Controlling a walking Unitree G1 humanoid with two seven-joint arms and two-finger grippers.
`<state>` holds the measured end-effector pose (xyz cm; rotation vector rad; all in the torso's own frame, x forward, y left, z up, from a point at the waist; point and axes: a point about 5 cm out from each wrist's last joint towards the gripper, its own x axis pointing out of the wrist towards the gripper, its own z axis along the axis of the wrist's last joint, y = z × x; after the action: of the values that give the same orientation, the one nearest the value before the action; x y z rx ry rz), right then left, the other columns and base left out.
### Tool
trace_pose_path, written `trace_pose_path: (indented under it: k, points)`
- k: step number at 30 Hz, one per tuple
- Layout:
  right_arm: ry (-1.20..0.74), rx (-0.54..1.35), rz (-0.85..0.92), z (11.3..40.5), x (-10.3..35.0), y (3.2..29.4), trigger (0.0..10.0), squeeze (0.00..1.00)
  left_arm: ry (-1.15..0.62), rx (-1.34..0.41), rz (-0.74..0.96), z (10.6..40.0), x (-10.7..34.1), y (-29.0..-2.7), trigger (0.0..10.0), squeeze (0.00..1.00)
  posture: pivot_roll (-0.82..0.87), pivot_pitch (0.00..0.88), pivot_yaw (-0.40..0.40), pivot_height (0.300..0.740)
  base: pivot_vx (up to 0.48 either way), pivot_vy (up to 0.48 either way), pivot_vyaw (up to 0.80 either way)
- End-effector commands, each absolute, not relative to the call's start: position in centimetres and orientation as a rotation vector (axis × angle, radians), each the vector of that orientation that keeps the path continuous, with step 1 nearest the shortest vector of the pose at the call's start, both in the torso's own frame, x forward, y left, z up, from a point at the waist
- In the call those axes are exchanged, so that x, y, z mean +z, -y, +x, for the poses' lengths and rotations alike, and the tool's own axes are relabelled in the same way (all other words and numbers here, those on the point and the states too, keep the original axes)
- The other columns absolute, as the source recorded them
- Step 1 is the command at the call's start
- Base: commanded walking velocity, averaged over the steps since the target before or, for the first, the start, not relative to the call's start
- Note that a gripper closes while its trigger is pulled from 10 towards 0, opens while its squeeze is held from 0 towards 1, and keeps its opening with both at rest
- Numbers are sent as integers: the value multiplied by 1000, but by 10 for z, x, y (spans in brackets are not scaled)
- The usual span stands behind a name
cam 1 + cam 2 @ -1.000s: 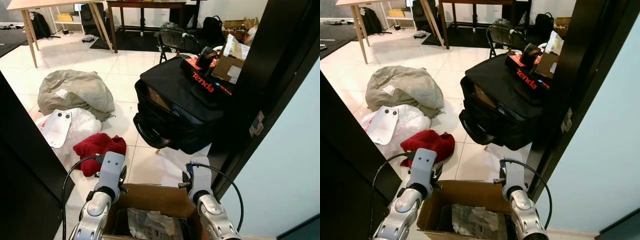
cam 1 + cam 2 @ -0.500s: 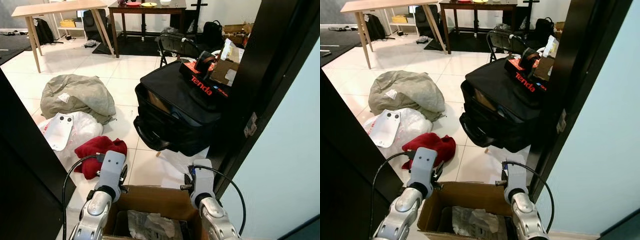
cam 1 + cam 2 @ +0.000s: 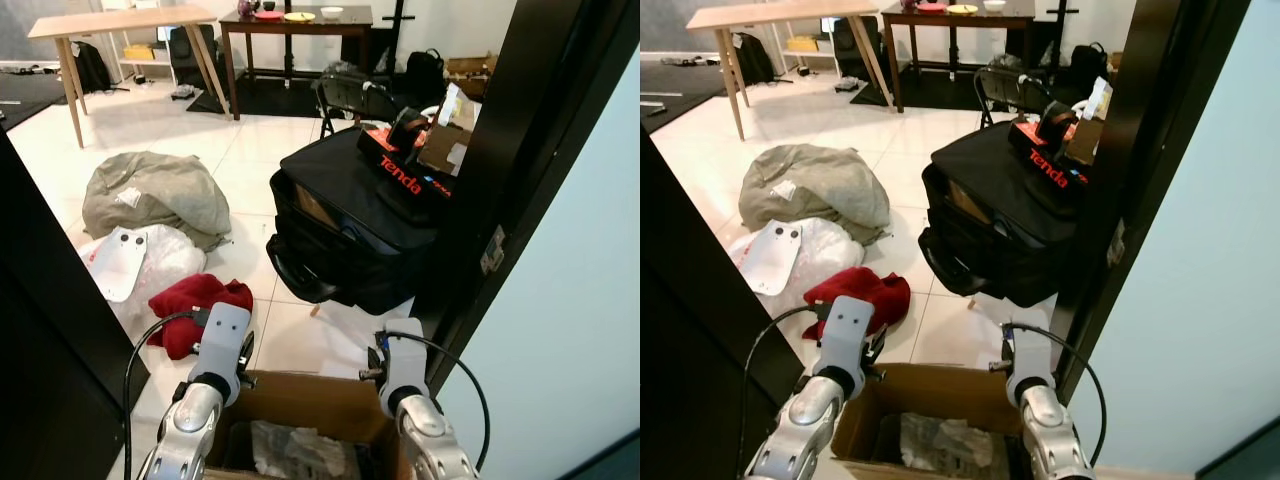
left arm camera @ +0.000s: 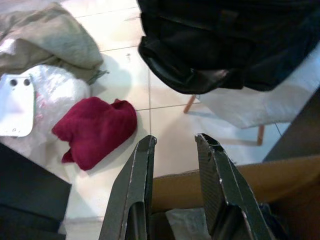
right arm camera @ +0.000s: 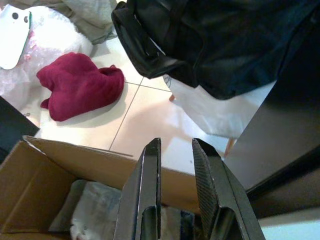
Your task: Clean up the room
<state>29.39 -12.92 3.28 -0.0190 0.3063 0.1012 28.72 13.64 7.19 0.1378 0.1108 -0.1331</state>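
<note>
At the left of the head view, a crumpled grey-green fabric heap (image 3: 155,190) lies on the white tiled floor (image 3: 240,140), with a white crinkled plastic bag (image 3: 150,262) carrying a flat white plastic panel (image 3: 113,262) just below it. Touching the bag's lower right edge is the crumpled dark red cloth (image 3: 196,310), probably the next thing to gather. It sits in the lower left of the frame, its long axis running roughly from lower left to upper right.

The left gripper (image 4: 175,145) hovers over the far left corner of the open brown cardboard box (image 3: 310,400), its fingers a narrow gap apart and holding nothing. The cloth lies ahead of it and to its left, near but not touching, so this arm looks the better placed to reach.

In the middle, the large black soft bag (image 3: 350,225) rests on a low stand. The right gripper (image 5: 175,147) hovers over the box's far right edge, fingers likewise narrowly parted and empty, farther from the cloth. A dark door frame (image 3: 520,170) rises at the right.
</note>
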Motion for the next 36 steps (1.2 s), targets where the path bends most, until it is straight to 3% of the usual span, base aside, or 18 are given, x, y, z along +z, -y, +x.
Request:
trace_pose_path:
  k: [1,23,31,36]
  points:
    - [-323,73,-31,292,31,135,10000,0,-135,-136,116,284,67,-135,10000,0,-6,56,10,740,0,0,0]
    - [-357,94,-25,288,27,129,10000,0,-128,-114,112,285,68,-140,10000,0,2,55,4,740,0,0,0]
    - [-417,98,3,282,19,126,10000,0,-135,-125,109,284,67,-141,10000,0,0,57,5,740,0,0,-800]
    - [-534,102,-68,272,4,130,10000,0,-196,-165,124,277,54,-142,10000,0,-1,59,6,740,0,0,-800]
